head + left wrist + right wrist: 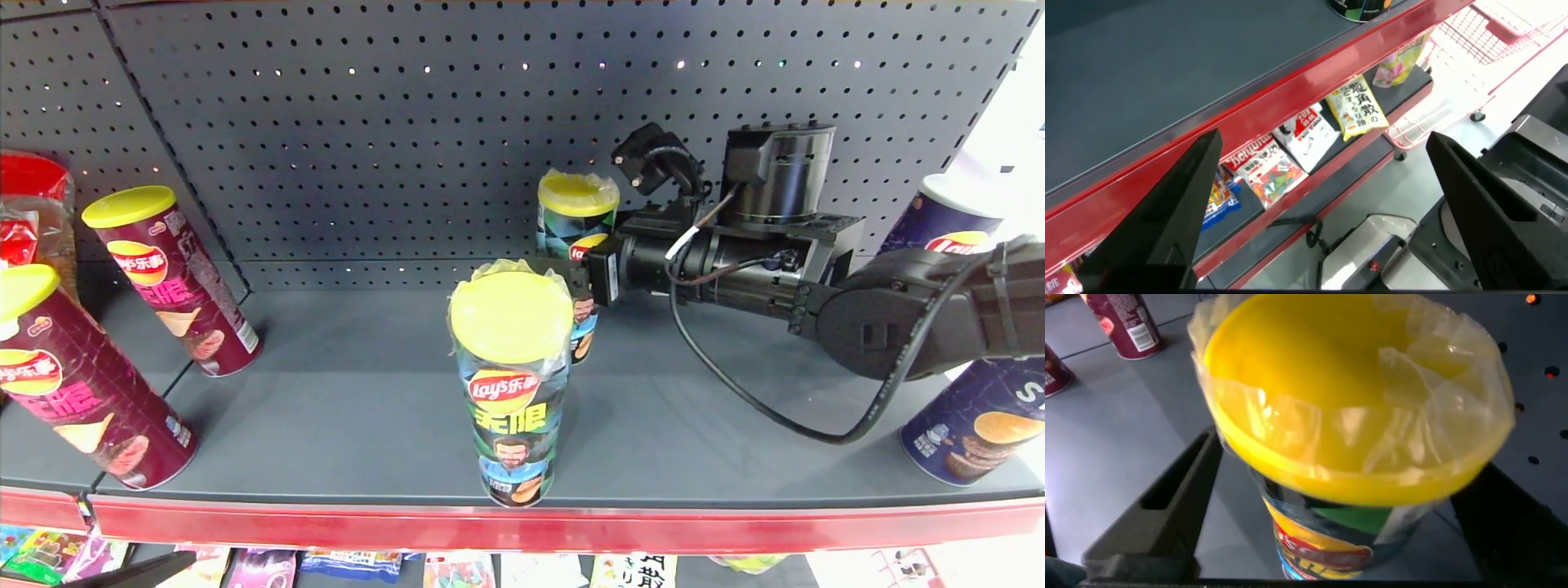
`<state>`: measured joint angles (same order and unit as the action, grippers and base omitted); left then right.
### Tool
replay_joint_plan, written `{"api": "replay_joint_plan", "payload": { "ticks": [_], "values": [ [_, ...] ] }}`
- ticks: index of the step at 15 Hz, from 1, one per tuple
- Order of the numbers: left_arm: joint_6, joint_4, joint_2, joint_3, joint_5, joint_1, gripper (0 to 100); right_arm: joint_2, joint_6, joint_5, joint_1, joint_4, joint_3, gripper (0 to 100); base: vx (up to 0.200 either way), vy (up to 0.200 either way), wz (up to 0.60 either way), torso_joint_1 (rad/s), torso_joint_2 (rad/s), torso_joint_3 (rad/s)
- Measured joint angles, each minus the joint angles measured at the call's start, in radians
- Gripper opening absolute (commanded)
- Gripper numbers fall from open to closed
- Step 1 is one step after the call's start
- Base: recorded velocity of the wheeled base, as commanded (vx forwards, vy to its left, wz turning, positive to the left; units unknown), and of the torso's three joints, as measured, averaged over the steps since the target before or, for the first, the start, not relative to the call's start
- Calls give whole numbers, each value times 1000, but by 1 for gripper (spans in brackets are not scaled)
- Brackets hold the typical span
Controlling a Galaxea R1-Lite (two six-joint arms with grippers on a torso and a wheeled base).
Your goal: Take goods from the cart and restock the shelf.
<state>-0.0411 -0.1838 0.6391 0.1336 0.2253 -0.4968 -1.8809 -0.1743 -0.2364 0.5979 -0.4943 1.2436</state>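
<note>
Two green-and-blue chip cans with yellow lids under loose plastic stand on the grey shelf (pixel 343 408). The front can (pixel 510 384) stands near the red front edge. The rear can (pixel 575 208) stands behind it near the pegboard, upright on the deck. My right gripper (pixel 581 282) comes in from the right at that can's mid height. In the right wrist view its fingers (pixel 1167 506) stand open on either side of the rear can (pixel 1347 400), with grey shelf showing between finger and can body. My left gripper (pixel 1323 204) hangs open and empty below the shelf's red edge.
Two maroon cans (pixel 171 278) (pixel 82 384) stand at the shelf's left and two dark blue cans (pixel 971 425) (pixel 947 216) at its right. Bare deck lies between the maroon cans and the front can. Snack packets (pixel 1315 139) fill the lower shelf. A pink cart (pixel 1503 33) stands on the floor beside it.
</note>
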Motion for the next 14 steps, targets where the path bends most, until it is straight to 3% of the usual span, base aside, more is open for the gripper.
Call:
{"api": "replay_joint_plan", "payload": {
  "ticks": [5,14],
  "values": [
    [0,0,1,0,0,0,100,25,22,3,0,0,-39,100,0,0,0,0,0,0],
    [-2,0,3,4,0,0,100,188,27,23,-20,1,-259,100,0,0,0,0,0,0]
  ]
}}
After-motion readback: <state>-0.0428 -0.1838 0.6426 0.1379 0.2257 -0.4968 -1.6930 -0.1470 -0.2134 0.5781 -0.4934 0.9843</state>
